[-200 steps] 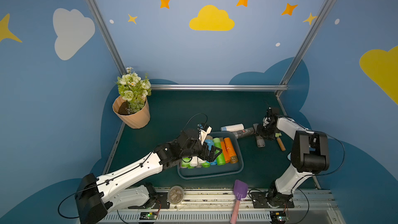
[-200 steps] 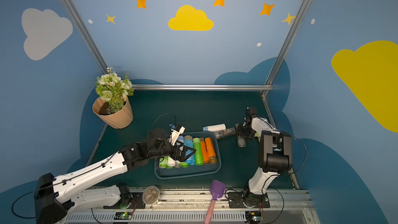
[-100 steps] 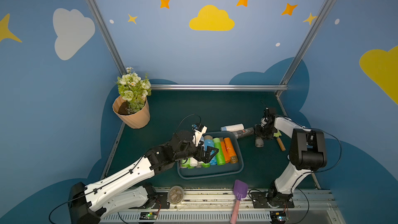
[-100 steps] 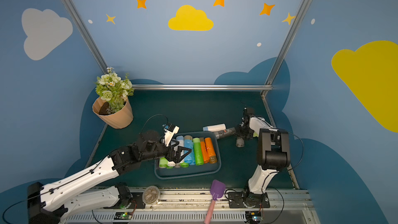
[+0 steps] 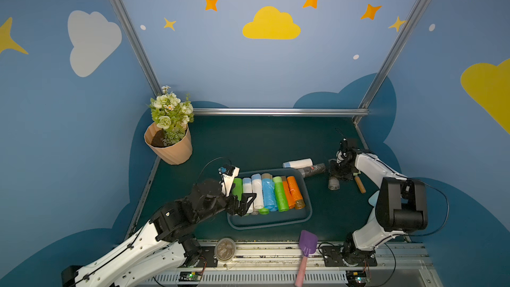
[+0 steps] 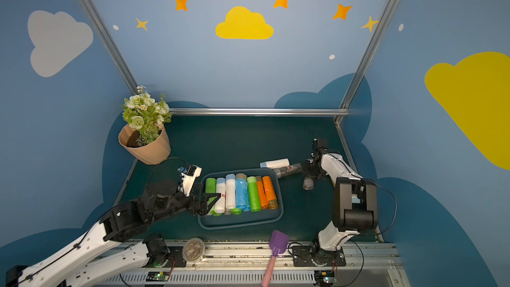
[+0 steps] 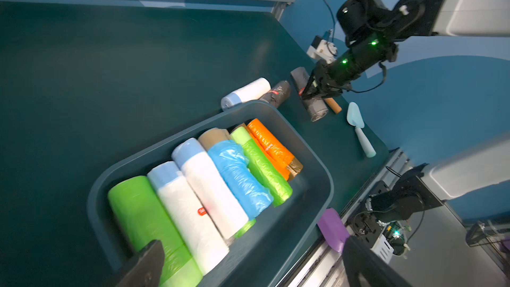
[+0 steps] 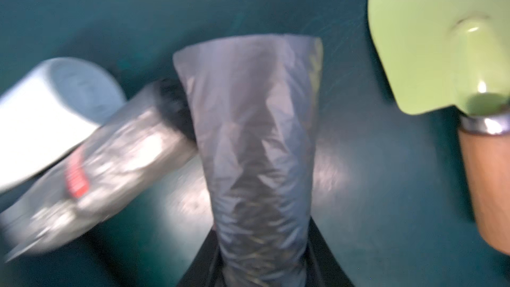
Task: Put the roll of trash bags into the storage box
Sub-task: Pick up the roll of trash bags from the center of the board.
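gripping the grey roll (image 8: 254,139) of trash bags from both sides, the right hand (image 7: 313,93) has its fingers (image 8: 328,260) pressed against the roll's middle, jaws narrow. the roll lies directly under this hand on the dark green worktop (image 5: 248,144), outside the storage box (image 5: 277,218); whether it is clear of the surface i cannot tell. just beside the roll, on the box side of the hand, a second dark roll (image 8: 96,167) with a red label lies slanted. a white roll (image 8: 47,117) sits just beyond that one. on the hand's other side lies a green trowel (image 8: 430,51) with a wooden handle, near the held roll but apart from it. the box sits between the two hands and holds a row of coloured rolls (image 5: 269,194) packed side by side. the left hand (image 5: 244,202) hangs over the end of the box farthest from the right hand, its fingers spread wide and holding nothing.
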You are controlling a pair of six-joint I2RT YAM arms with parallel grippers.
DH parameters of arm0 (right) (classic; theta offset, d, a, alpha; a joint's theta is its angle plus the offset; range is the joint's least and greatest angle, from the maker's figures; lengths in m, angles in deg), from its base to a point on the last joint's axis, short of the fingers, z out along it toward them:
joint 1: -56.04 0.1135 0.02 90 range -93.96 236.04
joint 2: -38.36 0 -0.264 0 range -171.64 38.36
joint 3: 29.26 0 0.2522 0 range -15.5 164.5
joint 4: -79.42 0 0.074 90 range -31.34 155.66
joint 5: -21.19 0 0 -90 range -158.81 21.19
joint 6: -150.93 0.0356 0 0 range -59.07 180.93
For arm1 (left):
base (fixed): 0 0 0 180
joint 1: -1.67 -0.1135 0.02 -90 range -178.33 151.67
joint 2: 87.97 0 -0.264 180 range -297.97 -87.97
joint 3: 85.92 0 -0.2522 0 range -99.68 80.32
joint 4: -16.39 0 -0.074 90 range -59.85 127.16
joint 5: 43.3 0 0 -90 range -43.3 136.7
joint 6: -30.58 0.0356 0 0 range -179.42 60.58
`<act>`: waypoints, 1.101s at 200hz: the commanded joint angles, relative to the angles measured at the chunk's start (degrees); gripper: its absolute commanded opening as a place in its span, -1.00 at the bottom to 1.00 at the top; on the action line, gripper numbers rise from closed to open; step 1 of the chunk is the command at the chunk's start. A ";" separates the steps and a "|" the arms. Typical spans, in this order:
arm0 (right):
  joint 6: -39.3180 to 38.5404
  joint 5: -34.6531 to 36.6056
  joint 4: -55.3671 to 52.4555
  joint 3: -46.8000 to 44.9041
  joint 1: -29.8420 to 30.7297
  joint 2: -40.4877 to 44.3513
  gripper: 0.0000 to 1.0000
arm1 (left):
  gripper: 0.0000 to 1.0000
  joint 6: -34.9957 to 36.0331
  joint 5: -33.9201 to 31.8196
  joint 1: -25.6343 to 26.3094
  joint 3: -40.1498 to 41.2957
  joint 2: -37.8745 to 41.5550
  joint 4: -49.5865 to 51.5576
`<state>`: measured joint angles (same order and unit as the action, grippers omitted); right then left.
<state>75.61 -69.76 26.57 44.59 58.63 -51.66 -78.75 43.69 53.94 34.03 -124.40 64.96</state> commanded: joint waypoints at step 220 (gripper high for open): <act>20.92 -1.66 1.37 -7.36 37.78 17.37 -0.37 | 1.00 0.58 -1.31 -0.81 4.64 9.62 8.18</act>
<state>95.17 -72.69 24.34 37.71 96.07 -32.58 -79.13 41.64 53.20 38.97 -114.76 72.92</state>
